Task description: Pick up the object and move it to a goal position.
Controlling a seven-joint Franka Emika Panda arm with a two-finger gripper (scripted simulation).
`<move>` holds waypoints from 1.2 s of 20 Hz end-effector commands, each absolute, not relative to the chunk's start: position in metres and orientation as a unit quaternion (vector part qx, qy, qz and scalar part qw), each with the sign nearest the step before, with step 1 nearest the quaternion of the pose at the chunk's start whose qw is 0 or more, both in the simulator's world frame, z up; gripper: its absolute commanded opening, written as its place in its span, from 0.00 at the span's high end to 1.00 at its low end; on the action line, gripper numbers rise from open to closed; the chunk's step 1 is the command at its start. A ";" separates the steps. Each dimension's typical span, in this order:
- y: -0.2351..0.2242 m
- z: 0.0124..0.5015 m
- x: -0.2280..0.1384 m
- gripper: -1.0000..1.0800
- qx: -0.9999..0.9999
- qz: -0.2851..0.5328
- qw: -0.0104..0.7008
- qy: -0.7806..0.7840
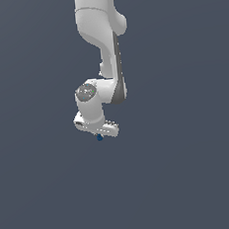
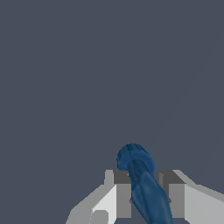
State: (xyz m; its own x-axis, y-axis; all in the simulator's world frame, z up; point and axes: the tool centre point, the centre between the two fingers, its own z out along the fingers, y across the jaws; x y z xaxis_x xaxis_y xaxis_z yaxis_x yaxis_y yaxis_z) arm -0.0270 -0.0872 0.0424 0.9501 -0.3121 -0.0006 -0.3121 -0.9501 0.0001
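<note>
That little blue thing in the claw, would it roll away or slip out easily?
Probably it could roll: the blue object looks rounded and elongated, with a knob-like end. It may slip, since its surface seems smooth and curved between the fingers. It seems stiff, holding its shape in the gripper.

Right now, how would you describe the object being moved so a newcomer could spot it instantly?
Start at the white robot arm in the exterior view and follow it down to its gripper. Poking out just below is the object, a tiny dark blue blob. In the wrist view it sits between the grey fingers; it is the only coloured thing on the plain grey background.
</note>
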 end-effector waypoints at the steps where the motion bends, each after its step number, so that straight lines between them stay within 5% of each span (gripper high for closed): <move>1: -0.087 0.042 -0.027 1.00 0.987 0.000 0.000 -0.158; 13: -0.081 0.043 -0.021 1.00 0.987 0.000 0.000 -0.158; 24: -0.028 0.050 0.022 1.00 0.987 0.000 0.000 -0.158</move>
State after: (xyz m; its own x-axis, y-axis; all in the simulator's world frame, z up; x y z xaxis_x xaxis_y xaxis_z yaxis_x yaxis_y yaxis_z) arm 0.0142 -0.0379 0.0489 0.9500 -0.3123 -0.0002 -0.3123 -0.9500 0.0001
